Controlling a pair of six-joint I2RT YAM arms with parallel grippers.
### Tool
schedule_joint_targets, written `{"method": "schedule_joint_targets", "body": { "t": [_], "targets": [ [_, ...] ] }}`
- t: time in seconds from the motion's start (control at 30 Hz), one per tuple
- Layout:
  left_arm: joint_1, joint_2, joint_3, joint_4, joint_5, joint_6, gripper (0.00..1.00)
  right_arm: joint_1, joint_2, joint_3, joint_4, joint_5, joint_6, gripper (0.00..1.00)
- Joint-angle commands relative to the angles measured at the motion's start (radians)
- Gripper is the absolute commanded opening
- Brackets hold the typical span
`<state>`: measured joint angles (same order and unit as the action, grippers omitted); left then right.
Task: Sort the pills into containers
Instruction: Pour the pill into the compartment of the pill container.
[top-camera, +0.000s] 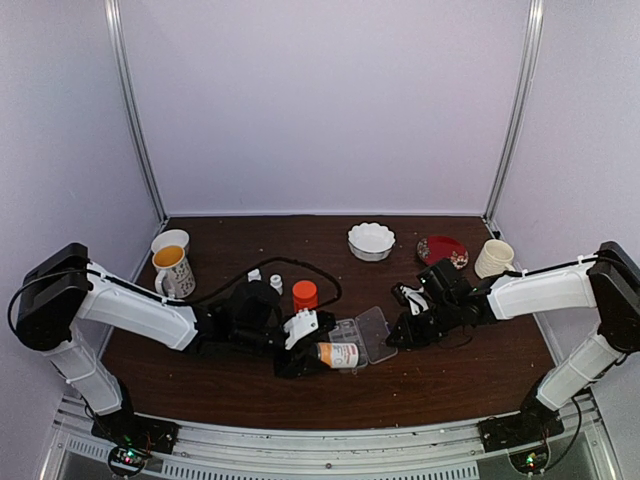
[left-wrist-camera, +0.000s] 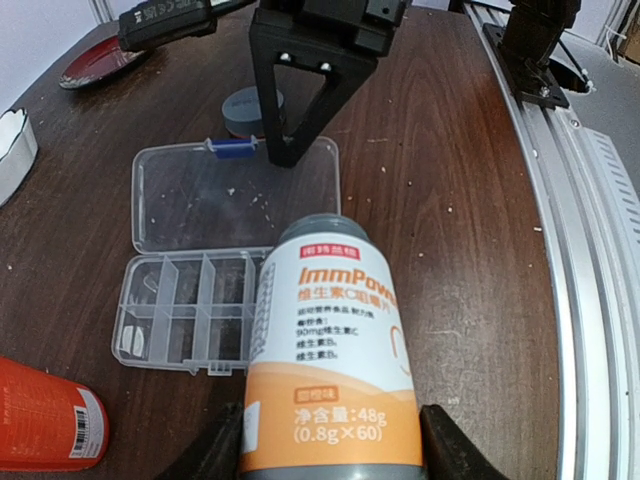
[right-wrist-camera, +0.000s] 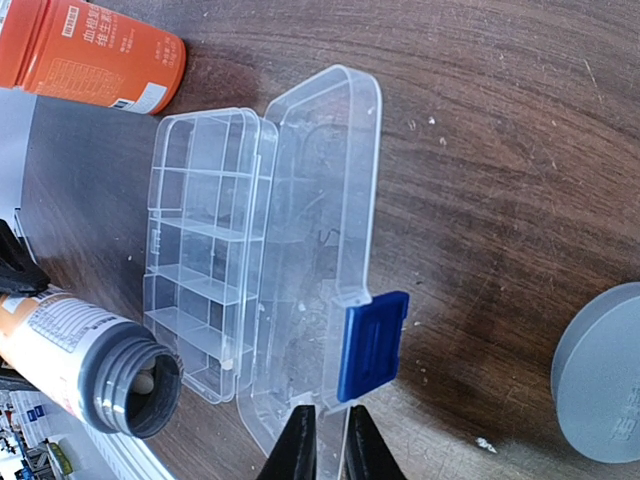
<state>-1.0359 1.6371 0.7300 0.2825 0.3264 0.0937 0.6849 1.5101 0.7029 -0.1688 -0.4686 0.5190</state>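
Pour step in hand: L gripper (left-wrist-camera: 335, 445) grasps the uncapped bottle (left-wrist-camera: 335, 350) lying on its side at lower centre of the left-wrist view, mouth close by a corner of the organizer box (left-wrist-camera: 180, 315). R gripper (right-wrist-camera: 330, 452), bottom of the right-wrist view, is clenched, tips at the open lid (right-wrist-camera: 320, 200) rim beside the blue latch (right-wrist-camera: 372, 342); pinching or just pressing, can't tell. One pill (right-wrist-camera: 146, 380) shows inside the bottle neck, lower left; cells (right-wrist-camera: 200, 240) look near empty. Next, prob.: bring mouth over one cell & tip gently, w/ box steadied. Label reads "ImmPow…" and "48g (0.8g×60)", plus Chinese text. Orange bottle (right-wrist-camera: 90, 50), upper left, carries Chinese script.
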Motion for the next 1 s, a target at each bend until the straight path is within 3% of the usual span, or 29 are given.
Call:
{"method": "schedule_joint_targets", "body": {
  "t": [0.0,0.17,0.33,0.43,0.6,0.73,0.9,0.97],
  "targets": [
    [-0.009,-0.024,0.026,0.046,0.003,-0.012,0.00,0.008,0.009,0.024,-0.007,0.017,-0.016,0.10],
    [-0.009,-0.011,0.040,0.005,-0.005,-0.005,0.00,0.008,0.009,0.024,-0.010,0.019,-0.020,0.10],
    [-0.009,-0.029,-0.005,0.064,-0.027,0.000,0.00,0.008,0.008,0.027,-0.009,0.018,-0.019,0.10],
    [-0.010,-0.035,0.027,0.003,-0.013,0.007,0.00,0.008,0.010,0.028,-0.012,0.016,-0.021,0.10],
    [-0.010,-0.046,-0.041,0.103,-0.027,-0.006,0.00,0.008,0.009,0.027,-0.014,0.018,-0.021,0.10],
    [-0.011,-0.006,0.009,0.054,0.007,-0.022,0.00,0.008,0.008,0.036,-0.025,0.020,-0.025,0.10],
    [-0.012,-0.014,-0.029,0.117,-0.020,-0.034,0.00,0.008,0.006,0.037,-0.031,0.023,-0.025,0.10],
    [-0.012,-0.015,0.002,0.047,-0.016,-0.025,0.00,0.008,0.007,0.040,-0.036,0.025,-0.027,0.10]
  ]
}}
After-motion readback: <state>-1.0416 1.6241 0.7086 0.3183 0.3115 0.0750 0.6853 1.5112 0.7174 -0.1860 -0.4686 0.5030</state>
